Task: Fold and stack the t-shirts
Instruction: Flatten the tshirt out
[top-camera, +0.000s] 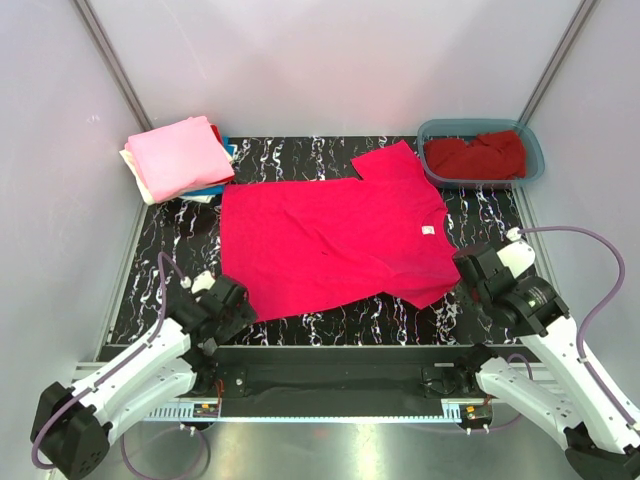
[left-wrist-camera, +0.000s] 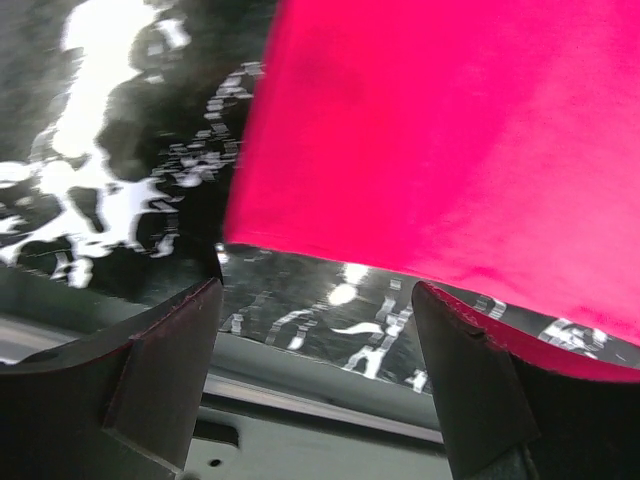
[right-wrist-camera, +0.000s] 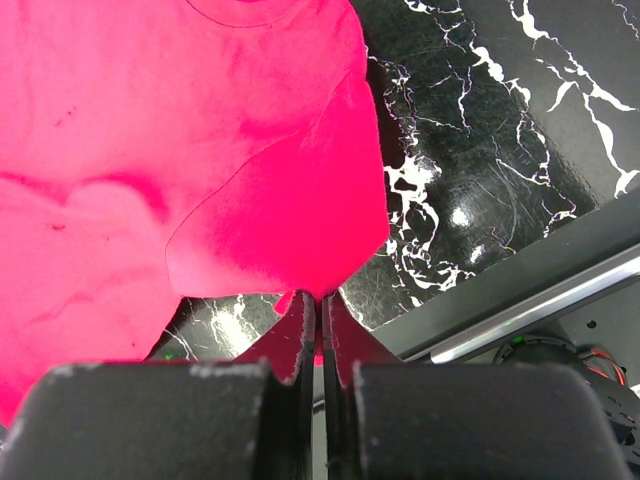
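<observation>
L jaws apart, R jaws pinched on pink-red tee (top-camera: 330, 240) sleeve, teal tub (top-camera: 470, 125) w/ dark red tee (top-camera: 475, 157)

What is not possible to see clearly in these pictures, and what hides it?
Top view: lower shirts of the stack, covered by the light pink t-shirt; number unclear.
Top view: bottom of the tub, under the dark red t-shirt.
Right wrist view: how much bright red t-shirt the right end effector pinches; it hides that itself.
</observation>
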